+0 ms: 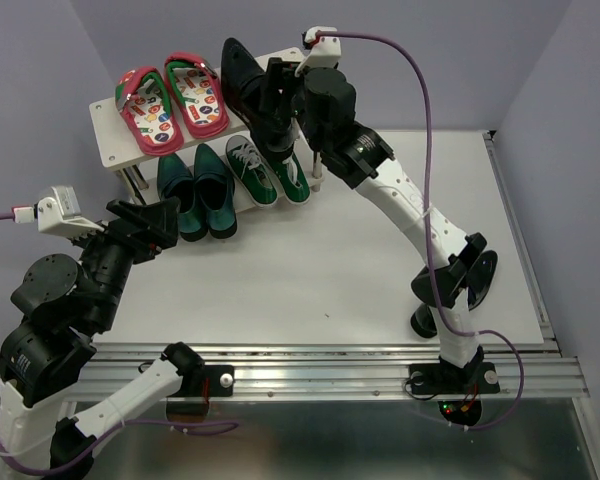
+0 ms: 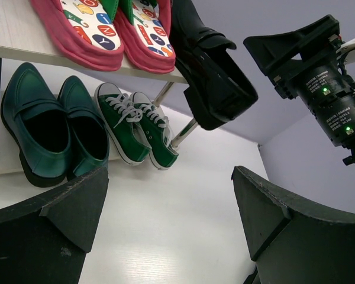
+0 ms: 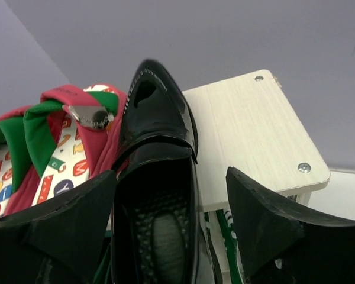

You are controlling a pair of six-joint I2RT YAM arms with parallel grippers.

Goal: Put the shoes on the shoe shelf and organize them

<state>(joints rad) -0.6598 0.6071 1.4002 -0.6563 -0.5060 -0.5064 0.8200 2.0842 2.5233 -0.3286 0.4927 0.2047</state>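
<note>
One two-tier shoe shelf (image 1: 108,130) stands on the surface (image 1: 330,260). There are eight pieces of footwear. On its top board lie two red flip-flops (image 1: 170,105) and, just beside them, one glossy black dress shoe (image 3: 157,130) with its pointed toe towards the back. On its lower board sit two teal dress shoes (image 1: 195,195) and two green sneakers (image 1: 265,170) with white laces. The second black shoe (image 1: 483,272) lies on the surface, well apart from the shelf. The right gripper (image 3: 170,177) is released, its fingers spread wide on either side of the shelved black shoe's heel. The left gripper (image 2: 170,171) hangs spread wide in front of the shelf, holding nothing.
</note>
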